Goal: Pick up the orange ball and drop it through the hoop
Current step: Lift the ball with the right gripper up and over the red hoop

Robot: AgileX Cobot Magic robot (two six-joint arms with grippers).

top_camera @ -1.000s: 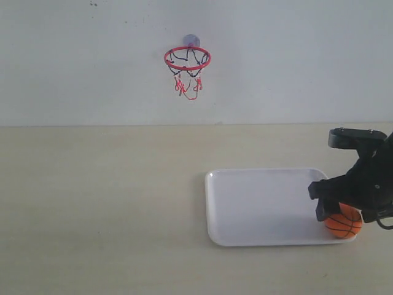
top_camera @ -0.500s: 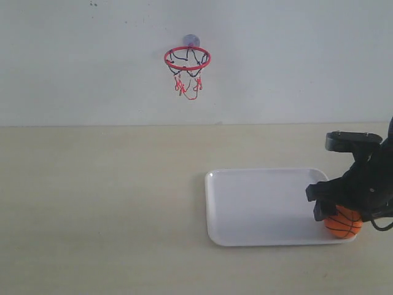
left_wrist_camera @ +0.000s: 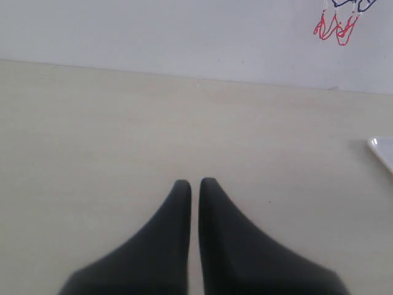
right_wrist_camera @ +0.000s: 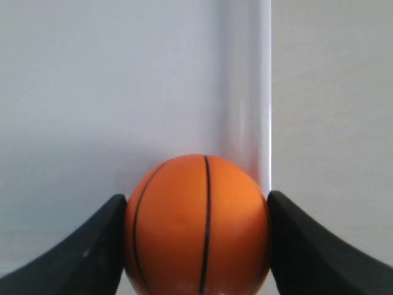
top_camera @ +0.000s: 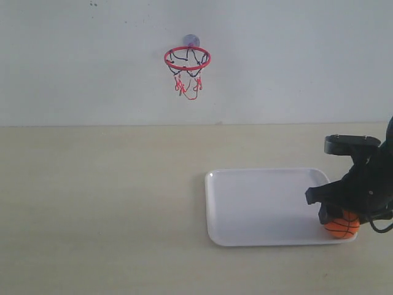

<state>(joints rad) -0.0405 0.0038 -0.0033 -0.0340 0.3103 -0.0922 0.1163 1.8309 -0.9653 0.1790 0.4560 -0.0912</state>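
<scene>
The orange ball lies in the near right corner of the white tray, by its rim. My right gripper is down over it, and both black fingers touch the ball's sides. The hoop, with red ring and black-and-red net, hangs on the back wall from a greyish suction cup, far up and left of the ball. Only the net's tips show in the left wrist view. My left gripper is shut with nothing in it, over bare table, out of the exterior view.
The pale wooden table reaches back to the white wall. The tray's raised rim runs right beside the ball. A corner of the tray shows in the left wrist view.
My right gripper has come down lower over the ball and covers more of it. The ball, tray and hoop have stayed where they were.
</scene>
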